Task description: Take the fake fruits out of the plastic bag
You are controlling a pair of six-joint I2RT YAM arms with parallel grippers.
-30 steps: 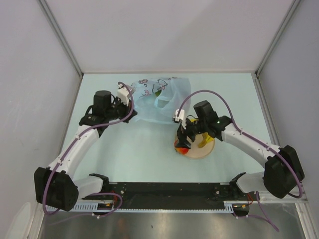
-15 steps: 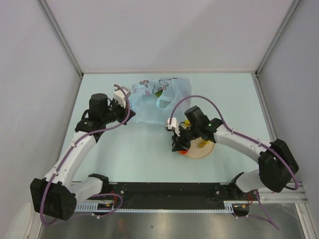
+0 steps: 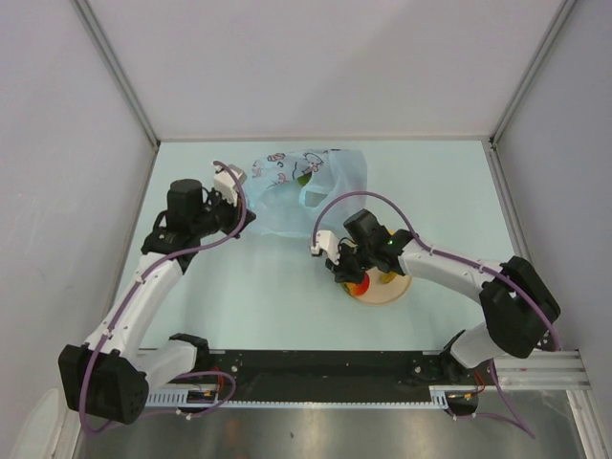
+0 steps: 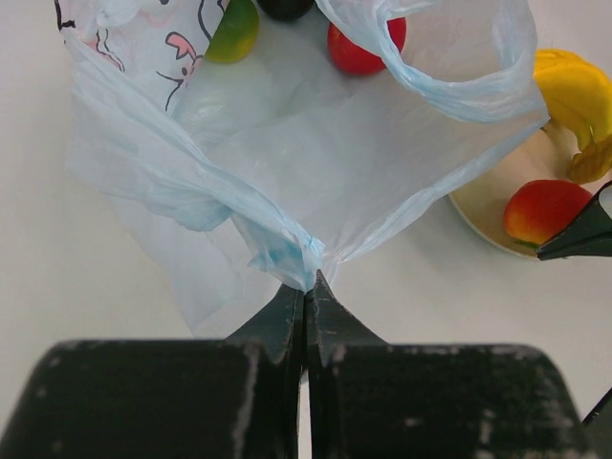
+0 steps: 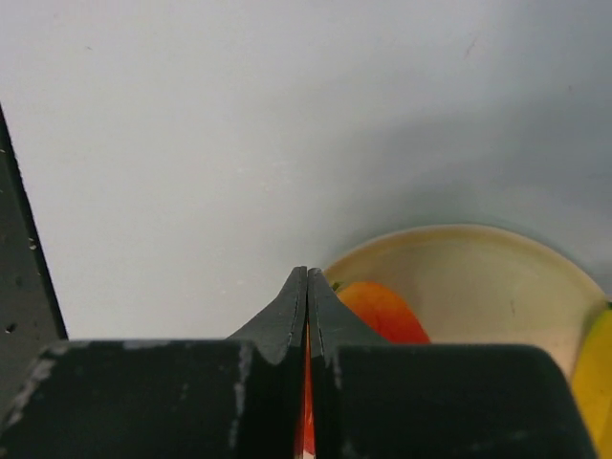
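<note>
Left gripper [image 4: 304,287]: jaws clamped on a fold of the light blue translucent plastic bag [image 4: 316,163], anchoring it
Right gripper [image 5: 307,277]: fingers together, empty, by round tan plate [image 5: 478,268]
On plate: yellow plastic banana [image 4: 574,96], orange-red round fruit [image 4: 545,210]
In bag: glossy red apple [image 4: 359,48], green fruit [image 4: 234,29]

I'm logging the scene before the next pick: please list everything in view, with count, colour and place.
plastic bag: one, light blue translucent with a printed white patch, far middle of the table
green fruit: one, green-yellow, in the bag
red apple: one, red, in the bag
dark fruit: one, dark, in the bag, mostly cut off by the picture's edge
plate: one, tan, near side of the bag
banana: one, yellow, on the plate
orange-red fruit: one, on the plate
table: one, pale blue-green
left pincer: black, shut on a fold of the bag
right pincer: black, shut, empty, at the plate's rim
</note>
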